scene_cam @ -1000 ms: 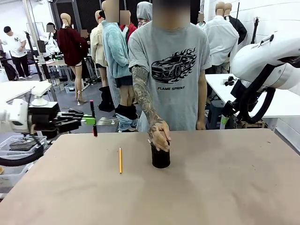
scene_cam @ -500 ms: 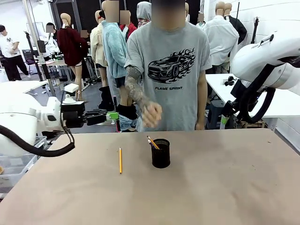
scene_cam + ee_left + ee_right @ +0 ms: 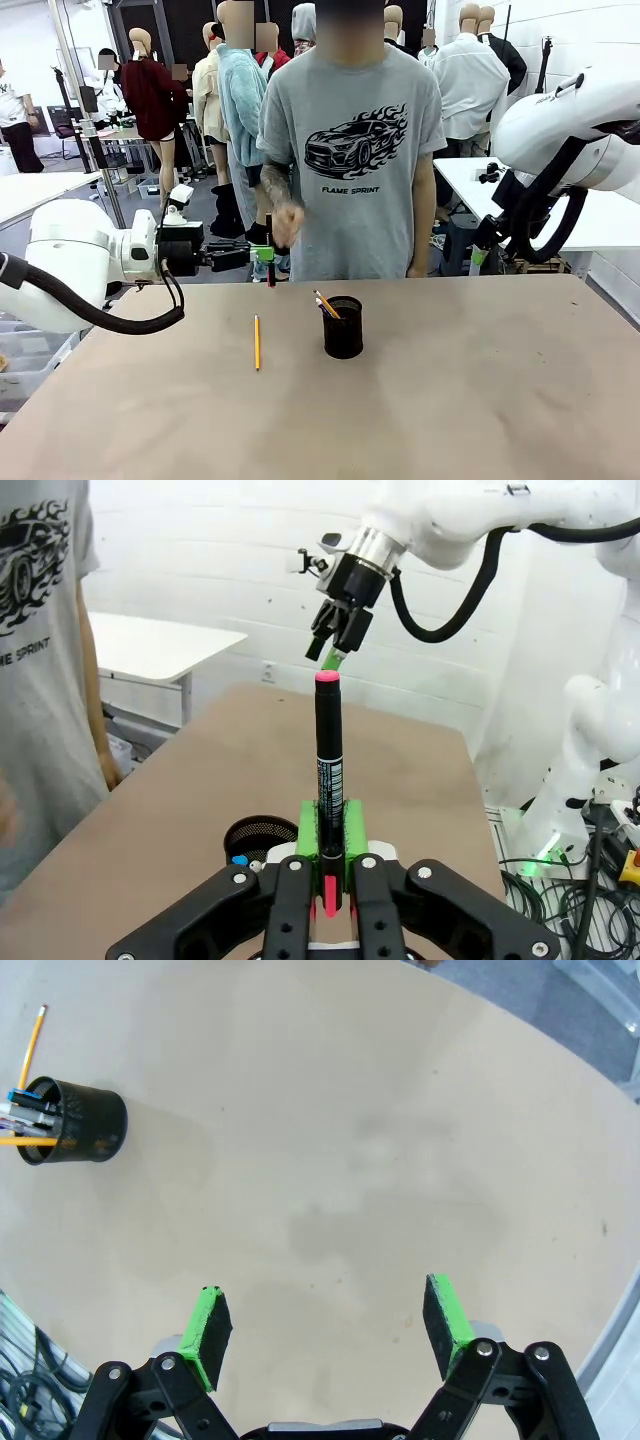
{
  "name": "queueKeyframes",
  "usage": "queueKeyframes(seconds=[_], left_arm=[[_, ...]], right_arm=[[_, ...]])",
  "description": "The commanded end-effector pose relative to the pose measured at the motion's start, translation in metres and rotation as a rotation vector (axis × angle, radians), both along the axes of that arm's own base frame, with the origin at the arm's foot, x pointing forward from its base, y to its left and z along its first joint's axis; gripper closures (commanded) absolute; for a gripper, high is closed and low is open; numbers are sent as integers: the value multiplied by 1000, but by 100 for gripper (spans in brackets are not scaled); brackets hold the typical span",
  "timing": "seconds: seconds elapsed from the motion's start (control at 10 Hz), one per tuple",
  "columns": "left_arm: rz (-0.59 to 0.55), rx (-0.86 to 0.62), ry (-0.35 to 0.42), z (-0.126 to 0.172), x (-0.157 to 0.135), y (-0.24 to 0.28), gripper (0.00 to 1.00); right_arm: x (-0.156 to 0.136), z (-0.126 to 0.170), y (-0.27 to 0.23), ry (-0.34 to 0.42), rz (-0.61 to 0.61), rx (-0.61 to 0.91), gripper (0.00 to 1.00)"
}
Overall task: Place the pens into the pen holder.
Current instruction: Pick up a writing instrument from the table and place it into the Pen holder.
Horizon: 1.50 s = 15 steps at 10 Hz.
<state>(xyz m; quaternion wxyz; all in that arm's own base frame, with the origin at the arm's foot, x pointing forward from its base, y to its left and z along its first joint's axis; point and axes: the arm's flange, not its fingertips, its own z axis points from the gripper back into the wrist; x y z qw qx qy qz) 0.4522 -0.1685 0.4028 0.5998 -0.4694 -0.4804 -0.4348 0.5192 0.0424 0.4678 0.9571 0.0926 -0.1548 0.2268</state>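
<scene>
My left gripper [image 3: 264, 255] is shut on the black pen with a pink-red end [image 3: 269, 245], holding it upright near the table's far side, left of centre. The left wrist view shows the same pen [image 3: 328, 765] clamped between the green pads, above and short of the black mesh pen holder [image 3: 260, 834]. That holder [image 3: 343, 328] stands mid-table with a pencil and other pens [image 3: 325, 303] sticking out. A yellow pencil [image 3: 256, 342] lies flat left of it. My right gripper [image 3: 327, 1325] hangs open and high above bare table, the holder [image 3: 75, 1120] and pencil [image 3: 33, 1035] far off.
A person in a grey T-shirt stands at the far side, one hand [image 3: 287, 222] raised in a fist near the held pen. The brown tabletop [image 3: 480, 400] is bare right of the holder. The right arm [image 3: 570, 130] is pulled back at the far right.
My left arm has swung right toward the middle, carrying the pen. The person's hand has left the holder and risen to waist height, leaving a pencil in the holder.
</scene>
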Motion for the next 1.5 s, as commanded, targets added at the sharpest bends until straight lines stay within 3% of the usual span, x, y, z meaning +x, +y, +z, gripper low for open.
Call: queueKeyframes(seconds=[0.0, 0.3, 0.5, 0.7, 1.4], left_arm=[[-18, -10, -30, -4, 7, -7, 100], [-90, -21, -47, -9, 44, -30, 100], [-125, 2, -2, -12, 79, -45, 100], [-235, 26, 39, -25, 104, -59, 100], [-176, -22, 55, -53, 148, -98, 100]], right_arm=[[0, -1, -1, -10, 10, -6, 4], [0, -1, -1, -10, 10, -6, 4], [0, -1, -1, -10, 10, -6, 4], [0, -1, -1, -10, 10, -6, 4], [0, -1, -1, -10, 10, -6, 4]])
